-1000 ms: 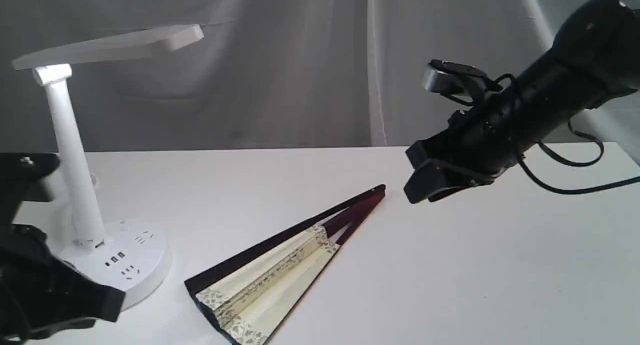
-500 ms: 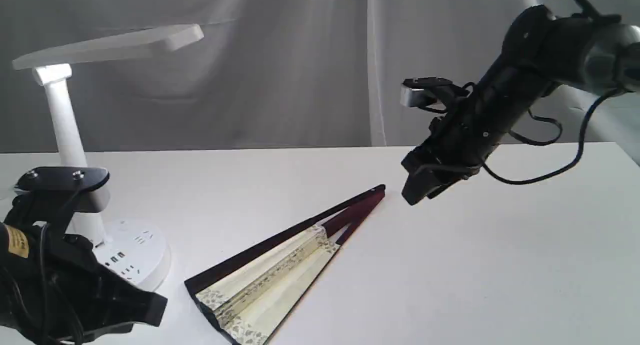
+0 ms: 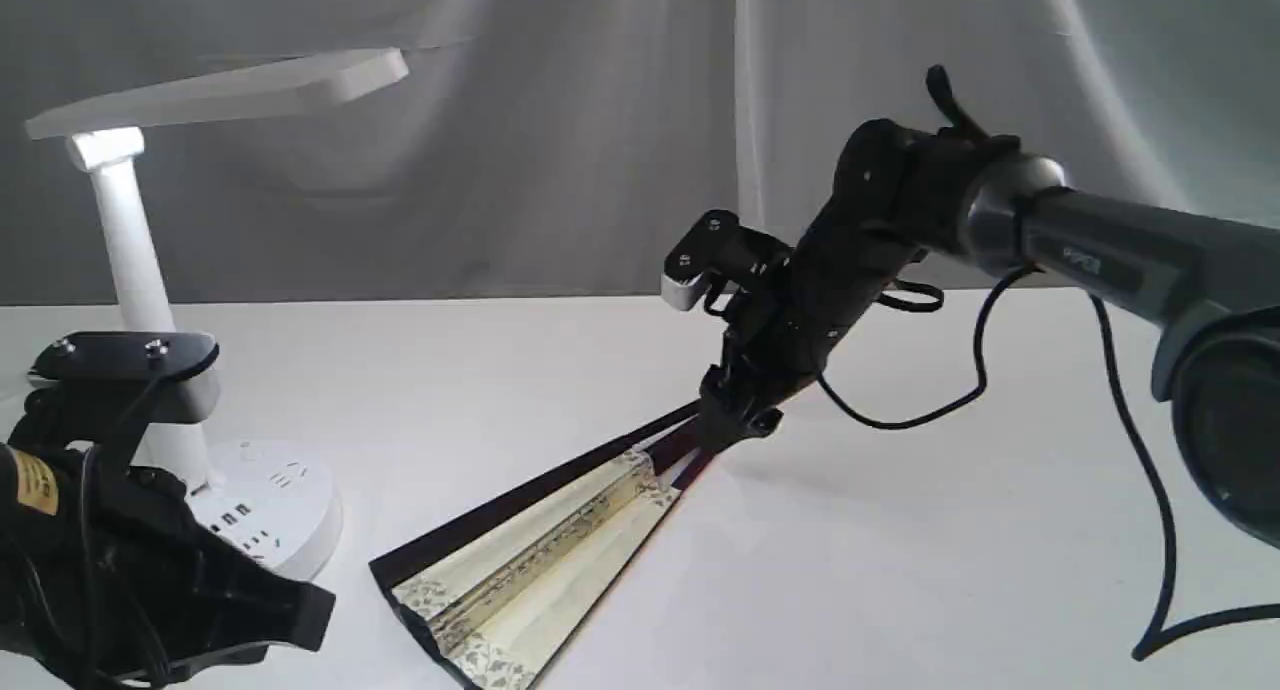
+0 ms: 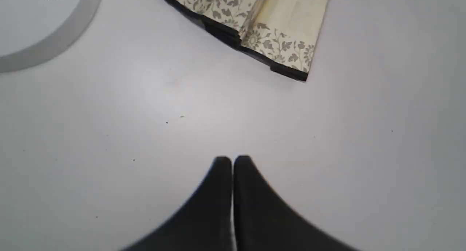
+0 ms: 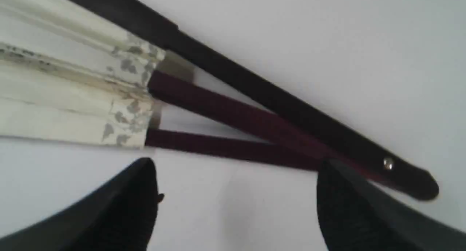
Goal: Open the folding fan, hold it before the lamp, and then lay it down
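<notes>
Folding fan (image 3: pixel 545 545) lying partly spread on the table (image 3: pixel 950 570), its wide patterned edge toward the lamp (image 3: pixel 135 270) base and its riveted pivot end beneath the right arm (image 3: pixel 1100 245). Right jaws: spread wide, holding nothing, poised low over the maroon ribs (image 5: pixel 233 116); one tip overlaps the ribs beside the rivet (image 5: pixel 388 163), and contact cannot be told. Left jaws: closed tip to tip, empty, over bare table, near the fan's wide edge but apart from it.
</notes>
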